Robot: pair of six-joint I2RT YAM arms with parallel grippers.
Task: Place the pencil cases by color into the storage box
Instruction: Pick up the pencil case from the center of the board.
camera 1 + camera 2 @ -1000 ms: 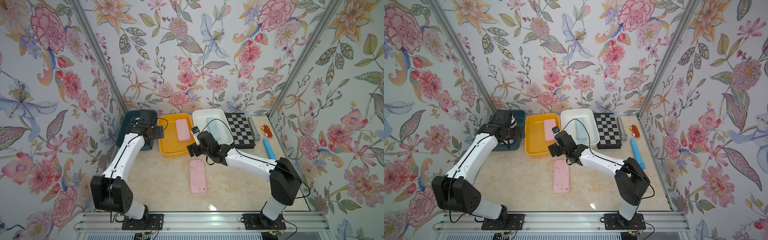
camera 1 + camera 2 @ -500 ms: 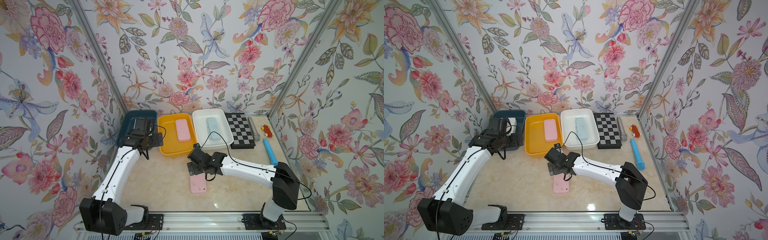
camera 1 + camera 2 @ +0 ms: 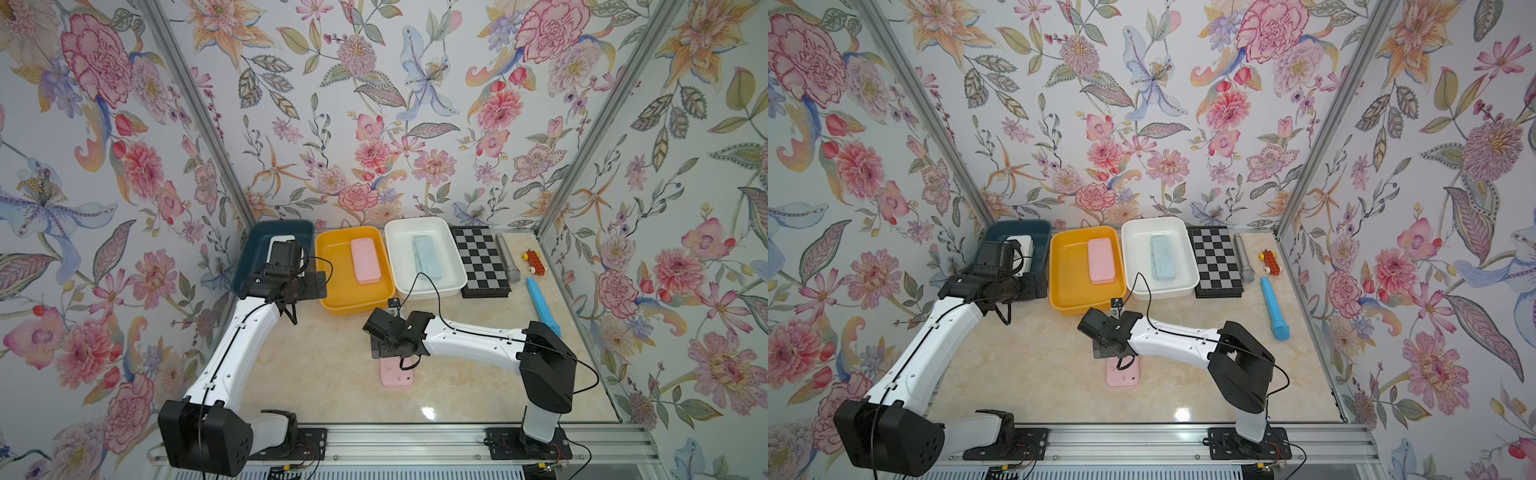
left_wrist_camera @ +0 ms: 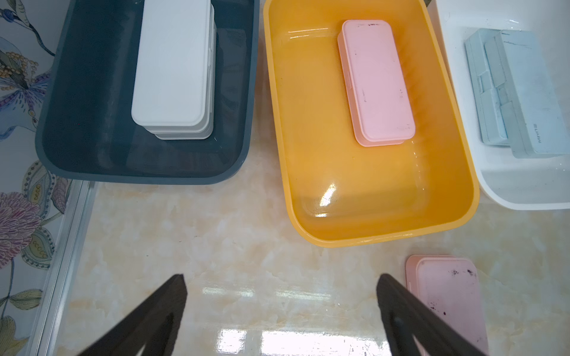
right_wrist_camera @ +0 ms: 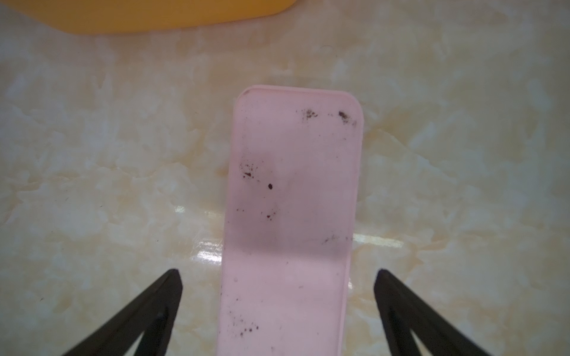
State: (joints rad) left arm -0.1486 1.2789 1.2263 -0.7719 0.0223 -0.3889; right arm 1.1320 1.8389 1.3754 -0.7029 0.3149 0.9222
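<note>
Both white arms carry bulky black joints and tapered black fingers.

Floral wallpaper walls, glossy marble tabletop

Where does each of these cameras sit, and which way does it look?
Top views: high in front, looking down over the whole table; left arm and right arm show.
Left wrist: on the left arm, looking down at the dark blue bin and yellow bin; open left gripper shows.
Right wrist: on the right arm, looking down at the pink pencil case on the table; open right gripper shows.
Shared: both wrist views show that case and the yellow bin.
</note>
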